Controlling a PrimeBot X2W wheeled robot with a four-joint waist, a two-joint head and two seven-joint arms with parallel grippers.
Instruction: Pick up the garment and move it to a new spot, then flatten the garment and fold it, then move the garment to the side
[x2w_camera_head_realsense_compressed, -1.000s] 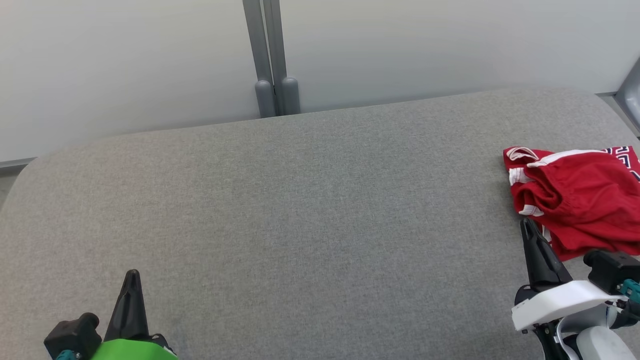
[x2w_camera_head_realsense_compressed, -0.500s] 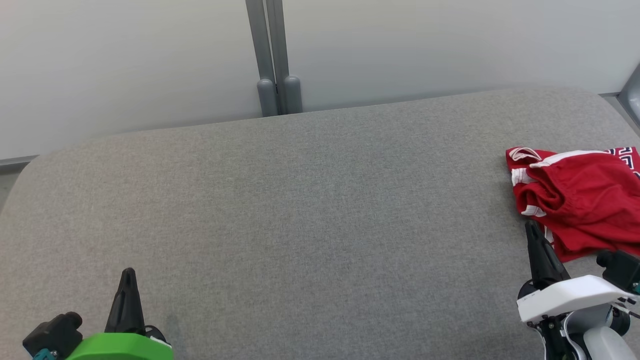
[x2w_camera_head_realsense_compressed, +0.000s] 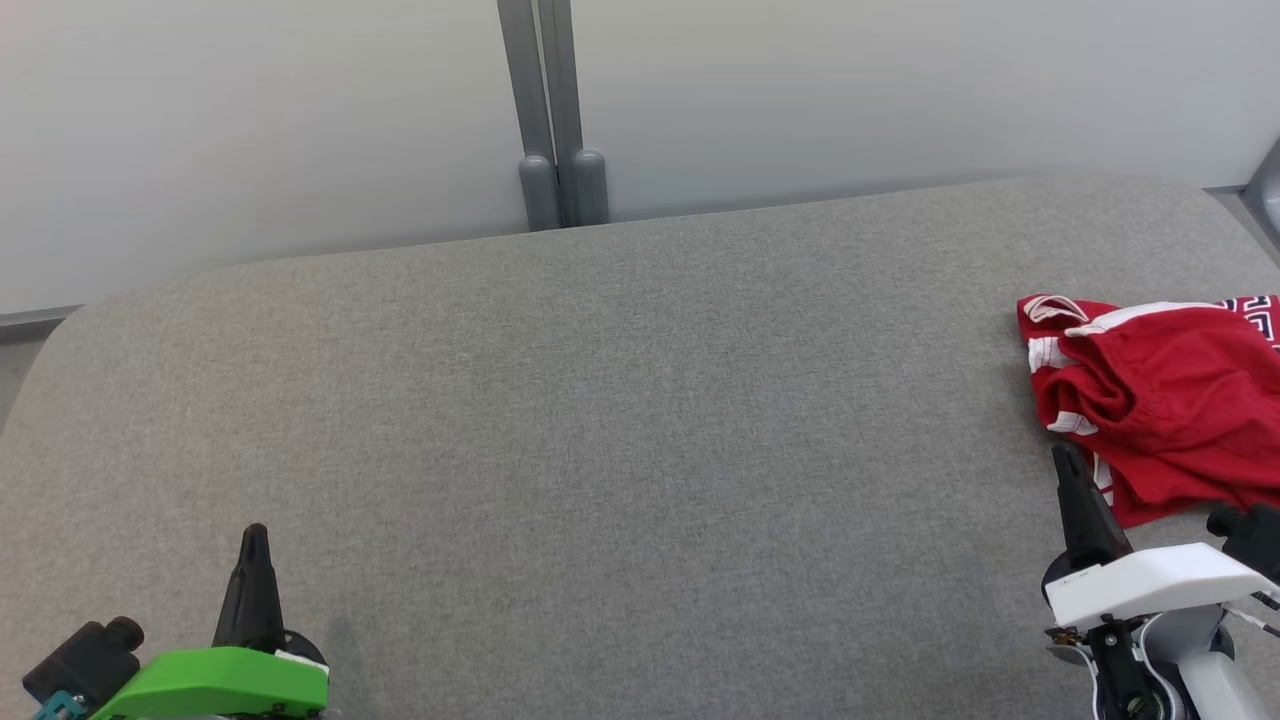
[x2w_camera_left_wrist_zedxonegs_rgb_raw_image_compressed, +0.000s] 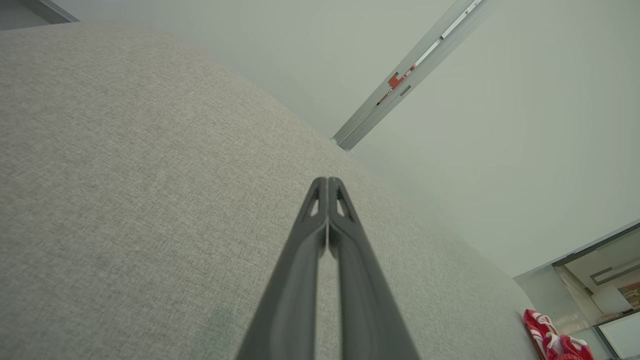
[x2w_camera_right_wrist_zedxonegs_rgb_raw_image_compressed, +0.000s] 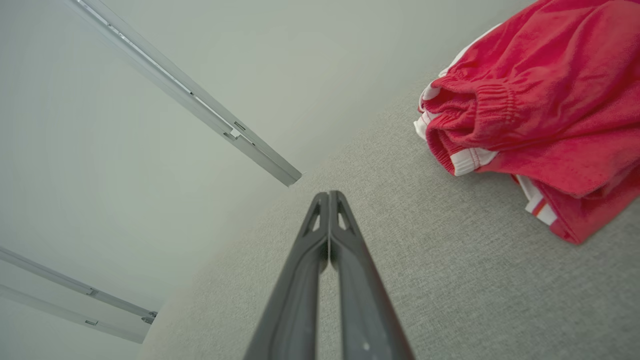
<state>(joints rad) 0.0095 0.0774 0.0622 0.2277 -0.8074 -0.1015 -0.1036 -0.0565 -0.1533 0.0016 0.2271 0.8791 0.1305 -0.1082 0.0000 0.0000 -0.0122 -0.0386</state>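
The head camera has turned slightly, so the whole scene sits a little further right. The left hand (x2w_camera_head_realsense_compressed: 253, 532) has shifted toward the worktop's (x2w_camera_head_realsense_compressed: 640, 420) left edge, and more of its green housing (x2w_camera_head_realsense_compressed: 215, 680) now shows. The right hand (x2w_camera_head_realsense_compressed: 1064, 452) has drawn back slightly toward the near edge, beside the garment (x2w_camera_head_realsense_compressed: 1170, 400).

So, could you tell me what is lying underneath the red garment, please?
The red garment lies crumpled on the grey fabric surface; anything beneath its folds is hidden.
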